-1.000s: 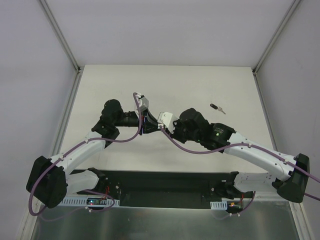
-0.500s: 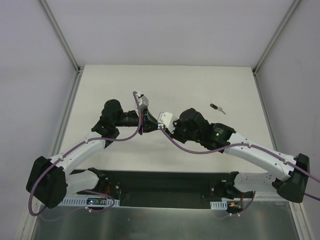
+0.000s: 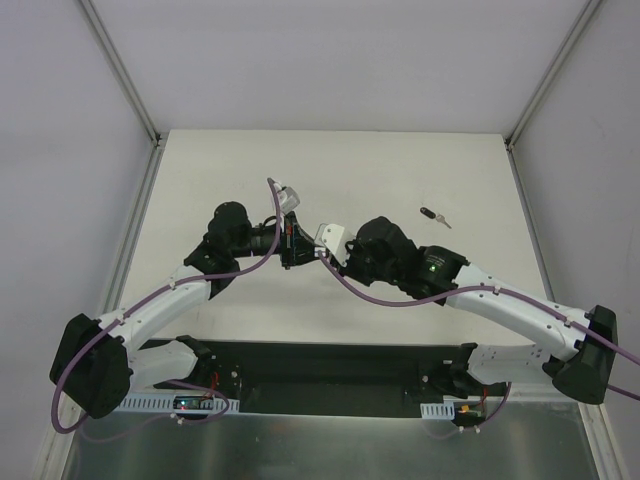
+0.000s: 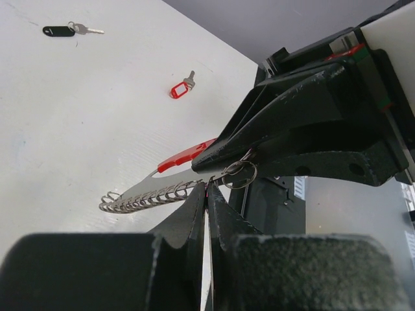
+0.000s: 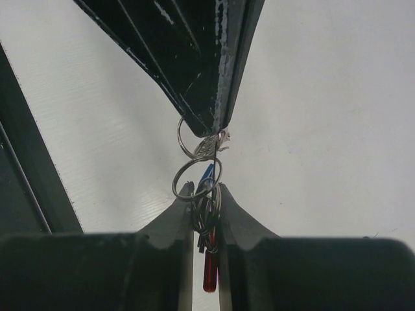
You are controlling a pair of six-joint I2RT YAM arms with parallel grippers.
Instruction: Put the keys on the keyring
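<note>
My left gripper (image 5: 214,128) is pressed together on a small silver ring (image 5: 193,139). My right gripper (image 5: 206,189) pinches the keyring (image 4: 185,154) by its red band, with the blue key (image 5: 207,173) at its twelve o'clock. I should twist gently, both grips firm, so the wire feeds round without springing free. The black key (image 3: 433,214) lies at two o'clock from the grippers.

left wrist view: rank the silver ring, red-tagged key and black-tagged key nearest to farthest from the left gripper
1. silver ring: right beside the left gripper tips, just above them and to the picture's right.
2. red-tagged key: on the table, further up, mid-picture.
3. black-tagged key: top-left corner, farthest.
</note>
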